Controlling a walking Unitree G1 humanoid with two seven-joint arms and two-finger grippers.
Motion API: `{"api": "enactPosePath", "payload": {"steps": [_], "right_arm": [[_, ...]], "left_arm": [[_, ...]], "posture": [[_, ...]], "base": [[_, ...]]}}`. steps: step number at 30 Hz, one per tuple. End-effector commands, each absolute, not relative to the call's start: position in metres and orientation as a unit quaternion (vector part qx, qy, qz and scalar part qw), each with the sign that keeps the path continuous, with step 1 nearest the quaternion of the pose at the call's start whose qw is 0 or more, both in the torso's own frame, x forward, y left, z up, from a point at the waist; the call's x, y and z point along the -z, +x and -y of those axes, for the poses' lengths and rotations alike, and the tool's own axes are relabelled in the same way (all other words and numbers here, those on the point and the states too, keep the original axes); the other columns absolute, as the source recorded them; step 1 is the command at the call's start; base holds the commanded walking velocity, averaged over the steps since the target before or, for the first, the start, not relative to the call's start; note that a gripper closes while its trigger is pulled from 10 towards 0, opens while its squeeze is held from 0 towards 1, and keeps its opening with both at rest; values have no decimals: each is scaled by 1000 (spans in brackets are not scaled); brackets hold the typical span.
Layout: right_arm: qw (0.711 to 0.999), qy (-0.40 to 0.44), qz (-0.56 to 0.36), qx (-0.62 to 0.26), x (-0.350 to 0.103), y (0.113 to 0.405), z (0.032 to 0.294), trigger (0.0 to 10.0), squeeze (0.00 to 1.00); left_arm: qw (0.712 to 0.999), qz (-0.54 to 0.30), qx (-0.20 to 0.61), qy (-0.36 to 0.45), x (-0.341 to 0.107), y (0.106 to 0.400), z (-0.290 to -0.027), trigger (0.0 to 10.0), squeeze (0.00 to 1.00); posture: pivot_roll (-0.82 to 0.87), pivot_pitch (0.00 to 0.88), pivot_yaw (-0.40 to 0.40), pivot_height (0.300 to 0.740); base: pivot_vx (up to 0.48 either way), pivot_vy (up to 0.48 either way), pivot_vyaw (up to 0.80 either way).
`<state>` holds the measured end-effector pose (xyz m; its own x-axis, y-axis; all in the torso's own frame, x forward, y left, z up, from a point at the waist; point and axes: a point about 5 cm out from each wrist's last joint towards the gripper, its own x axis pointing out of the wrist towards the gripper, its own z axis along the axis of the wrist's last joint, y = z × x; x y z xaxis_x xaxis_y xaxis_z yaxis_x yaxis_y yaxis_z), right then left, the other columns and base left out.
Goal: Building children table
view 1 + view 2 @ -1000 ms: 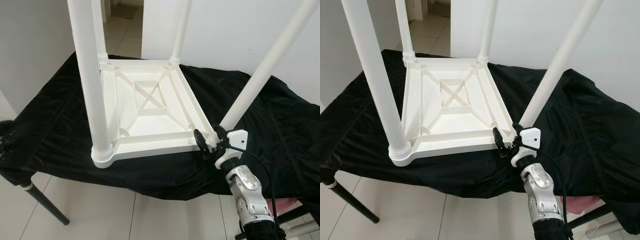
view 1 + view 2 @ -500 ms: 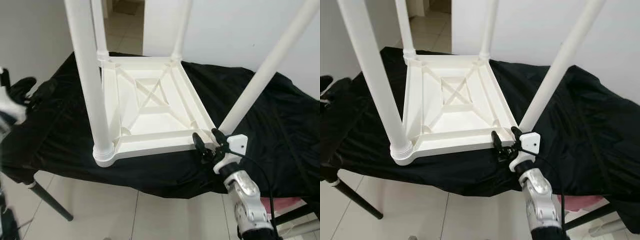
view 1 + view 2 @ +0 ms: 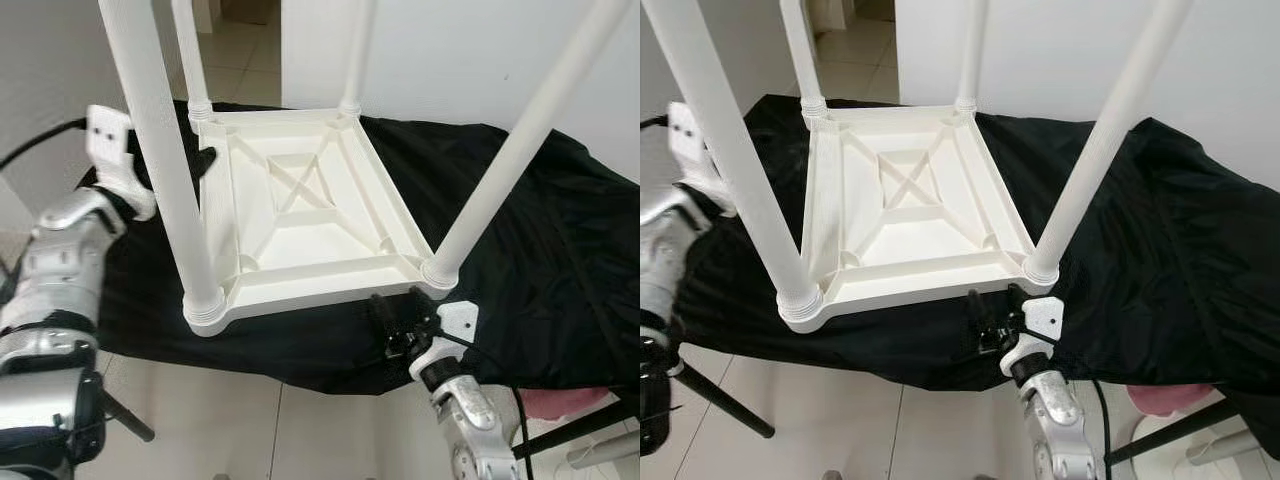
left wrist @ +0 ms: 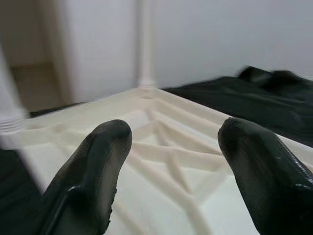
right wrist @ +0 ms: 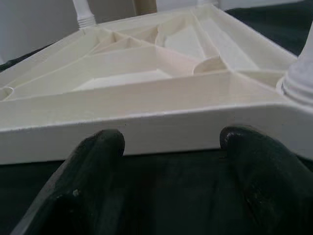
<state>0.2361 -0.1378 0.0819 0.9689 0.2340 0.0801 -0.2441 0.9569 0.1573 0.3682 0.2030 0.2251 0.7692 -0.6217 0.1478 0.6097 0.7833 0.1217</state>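
Black cloth [image 3: 530,260] covers the desk where the upturned white children table [image 3: 300,215] rests, leg tops cut off. Right gripper [image 3: 398,318] and left gripper [image 4: 171,147] gape, released.

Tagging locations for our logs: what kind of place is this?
Likely a room in a home: tiled floor, plain white wall, an open doorway, and a black-draped table as workbench.
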Motion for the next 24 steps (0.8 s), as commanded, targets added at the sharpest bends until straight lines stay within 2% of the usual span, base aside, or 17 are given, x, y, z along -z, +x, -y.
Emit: {"api": "enactPosePath", "payload": {"steps": [1, 4, 9, 12, 17, 24], "right_arm": [[991, 87, 15, -99, -78, 234, 141, 10000, 0], [991, 112, 6, -77, -77, 233, 143, 10000, 0], [990, 130, -2, -62, -76, 234, 145, 10000, 0], [989, 142, -20, -39, -76, 244, 149, 10000, 0], [990, 135, -28, -40, -80, 259, 151, 10000, 0], [992, 111, -36, -50, -86, 277, 153, 10000, 0]], "left_arm": [[906, 84, 412, 54, -219, 363, -187, 10000, 0], [888, 85, 447, 60, -215, 357, -171, 10000, 0], [877, 85, 470, 59, -213, 352, -162, 10000, 0], [852, 80, 515, 53, -211, 340, -149, 10000, 0], [825, 84, 557, 51, -211, 325, -136, 10000, 0], [810, 93, 576, 59, -214, 312, -126, 10000, 0]], "posture": [[-55, 0, -5, 740], [-55, 0, -8, 740], [-52, 0, -13, 740], [-53, 0, -15, 740], [-50, 0, -17, 740], [-38, 0, -28, 740]], "base": [[0, 0, 0], [0, 0, 0], [0, 0, 0], [0, 0, 0], [0, 0, 0], [0, 0, 0]]}}
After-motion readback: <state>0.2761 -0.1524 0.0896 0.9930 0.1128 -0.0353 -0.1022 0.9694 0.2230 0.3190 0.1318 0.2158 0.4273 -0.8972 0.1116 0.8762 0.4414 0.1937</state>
